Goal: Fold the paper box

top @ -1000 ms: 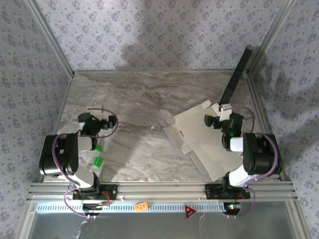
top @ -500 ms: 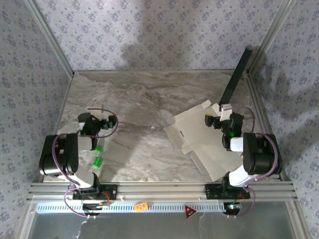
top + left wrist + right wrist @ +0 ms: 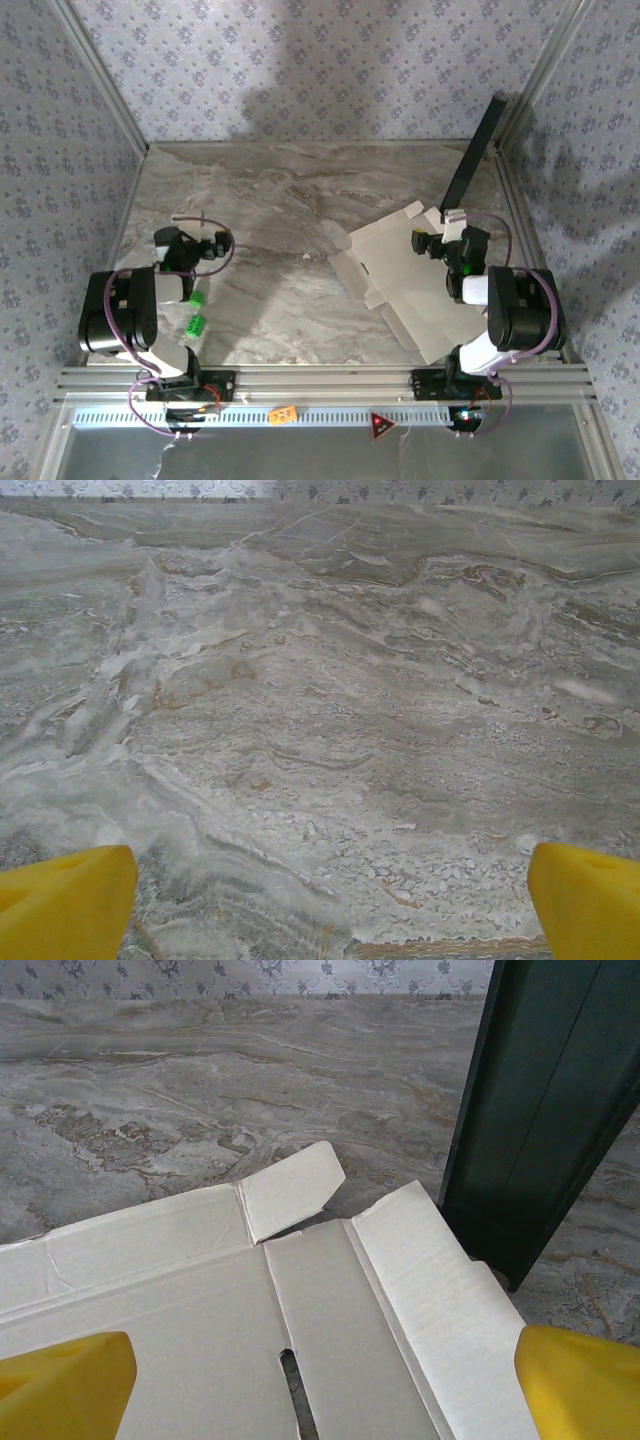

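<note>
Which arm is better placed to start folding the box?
Right. The right gripper hangs open directly over the flat paper box, with a flap just ahead of it in its wrist view. The left gripper, also open, sits over bare table, well apart from the box.

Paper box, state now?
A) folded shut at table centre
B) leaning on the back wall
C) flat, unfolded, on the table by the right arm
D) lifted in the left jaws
C: the paper box lies flat on the table, flaps spread, beneath the right gripper, whose jaws stand open.
</note>
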Tool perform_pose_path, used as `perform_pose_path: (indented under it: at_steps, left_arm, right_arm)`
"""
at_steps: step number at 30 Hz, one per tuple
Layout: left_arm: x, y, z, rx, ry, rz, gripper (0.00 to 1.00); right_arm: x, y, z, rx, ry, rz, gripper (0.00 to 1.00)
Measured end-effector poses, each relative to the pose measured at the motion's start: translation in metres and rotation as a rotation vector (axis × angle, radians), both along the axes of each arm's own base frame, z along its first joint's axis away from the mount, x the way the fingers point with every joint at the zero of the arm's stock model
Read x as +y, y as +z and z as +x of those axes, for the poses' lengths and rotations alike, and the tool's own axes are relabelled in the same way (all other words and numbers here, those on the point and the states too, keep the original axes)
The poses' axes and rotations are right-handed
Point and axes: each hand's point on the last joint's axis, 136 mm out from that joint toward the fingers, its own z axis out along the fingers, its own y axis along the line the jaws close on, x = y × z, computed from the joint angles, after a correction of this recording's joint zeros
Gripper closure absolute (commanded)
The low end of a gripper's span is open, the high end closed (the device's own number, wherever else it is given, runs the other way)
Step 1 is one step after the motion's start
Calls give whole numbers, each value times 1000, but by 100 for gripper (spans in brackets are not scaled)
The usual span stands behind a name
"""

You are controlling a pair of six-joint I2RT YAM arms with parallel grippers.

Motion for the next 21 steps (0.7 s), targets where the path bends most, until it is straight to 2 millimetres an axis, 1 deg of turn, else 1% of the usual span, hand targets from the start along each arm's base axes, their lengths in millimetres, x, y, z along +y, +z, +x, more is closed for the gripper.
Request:
perform_pose_path:
  at_steps: [3, 4, 5, 6, 7, 9, 11, 16, 19, 21]
  left_arm:
    - [0, 0, 0, 0, 0, 0, 0]
    - [0, 0, 0, 1, 1, 0, 0]
    - [1, 0, 0, 3, 5, 0, 0]
    - [1, -1, 0, 7, 11, -2, 0]
    - [3, -2, -2, 18, 21, -2, 0]
    - [5, -1, -4, 33, 38, -4, 0]
    - [10, 8, -5, 26, 67, -1, 0]
    - [25, 41, -7, -24, 179, 8, 0]
    - [33, 58, -10, -22, 253, -17, 0]
    - [36, 69, -11, -2, 289, -54, 1]
  right_arm:
    - [-3, 0, 1, 1, -20, -7, 10]
    - [-4, -1, 1, 3, -27, -5, 10]
    - [-5, -1, 1, 4, -36, -5, 9]
    - [-6, -1, 0, 11, -43, -5, 1]
    - [-7, -1, -2, 20, -56, -3, 1]
    - [-11, 5, -4, 22, -81, -12, 1]
    - [-16, 18, -4, 10, -113, -17, 1]
    - [-25, 59, -2, -16, -174, -3, 1]
    - [-26, 74, -2, 16, -189, 27, 1]
    - [-25, 77, -3, 59, -197, 56, 1]
